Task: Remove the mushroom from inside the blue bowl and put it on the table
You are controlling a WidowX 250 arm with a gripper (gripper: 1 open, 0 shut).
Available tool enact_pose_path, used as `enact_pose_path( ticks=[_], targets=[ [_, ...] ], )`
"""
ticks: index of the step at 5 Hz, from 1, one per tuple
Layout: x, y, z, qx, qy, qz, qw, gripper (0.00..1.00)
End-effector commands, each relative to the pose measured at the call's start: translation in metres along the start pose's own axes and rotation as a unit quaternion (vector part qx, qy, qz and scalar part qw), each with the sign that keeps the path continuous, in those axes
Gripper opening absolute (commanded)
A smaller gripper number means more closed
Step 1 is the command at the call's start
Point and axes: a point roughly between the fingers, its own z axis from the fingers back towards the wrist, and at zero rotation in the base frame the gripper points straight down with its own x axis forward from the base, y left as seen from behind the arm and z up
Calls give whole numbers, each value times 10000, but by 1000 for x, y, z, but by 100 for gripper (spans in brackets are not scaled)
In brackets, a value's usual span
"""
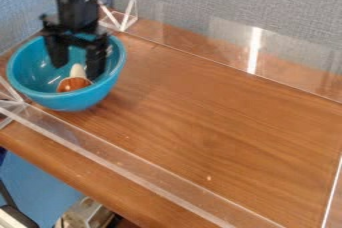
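The blue bowl (38, 87) sits at the left end of the table (214, 112), round, glossy and turquoise. Inside it lies the mushroom (74, 79), orange-brown cap toward the front and pale stem behind. My gripper (78, 58) hangs pointing straight down over the bowl, just above the mushroom. Its two black fingers (58, 52) stand apart, open, with nothing between them. The gripper hides part of the bowl's far rim.
Low clear acrylic walls (94, 147) border the tabletop on all sides. A white wire frame (124, 17) stands behind the bowl at the back wall. Bare brown wood spreads to the right of the bowl.
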Motion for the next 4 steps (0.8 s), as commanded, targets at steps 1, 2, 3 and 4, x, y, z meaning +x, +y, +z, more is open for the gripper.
enact_pose_path(
  ticks=[1,2,3,4],
  targets=[
    [12,15,-6,117,-169,-108,9997,100],
    [20,19,-17,149,-98,-112,9998,100],
    [21,19,-12,200,-115,-88,9997,0],
    [22,18,-5,257,-153,-64,9995,0]
  ],
)
